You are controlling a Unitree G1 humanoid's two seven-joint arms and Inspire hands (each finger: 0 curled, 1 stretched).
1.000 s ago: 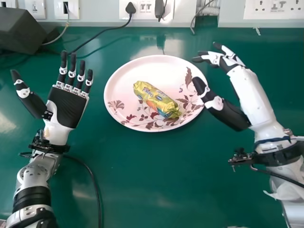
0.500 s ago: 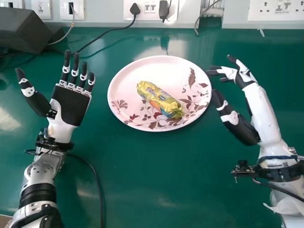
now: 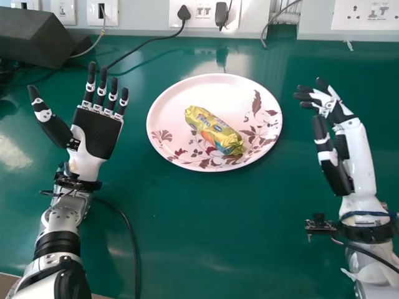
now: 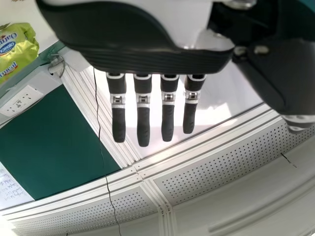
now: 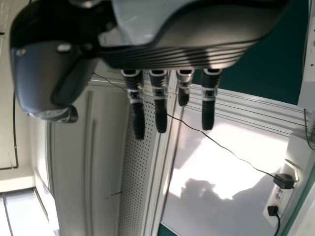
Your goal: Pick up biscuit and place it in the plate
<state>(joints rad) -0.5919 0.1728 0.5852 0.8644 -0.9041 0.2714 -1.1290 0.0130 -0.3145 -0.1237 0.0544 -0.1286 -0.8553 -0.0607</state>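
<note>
Biscuit (image 3: 215,131) on plate (image 3: 163,109) on green table (image 3: 199,243) by wall (image 3: 143,12), left hand (image 3: 97,132) and right hand (image 3: 337,112) unclenched, empty.

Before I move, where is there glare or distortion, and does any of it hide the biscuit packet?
Head view: glare on the green table at the left edge and behind the plate, none hiding the biscuit packet. Left wrist view: bright patch, perforated strip bowed. Right wrist view: pale panel washed out, partly shadowed.

- Biscuit (image 3: 215,129) on the plate (image 3: 177,111), upper middle of the head view
- Plate on the worktop (image 3: 199,237)
- Left hand (image 3: 96,134) left of the plate, right hand (image 3: 332,165) right of it
- Box (image 3: 37,37) upper left, behind the left hand
- Sockets (image 3: 202,11) along the top edge, behind the worktop
</note>
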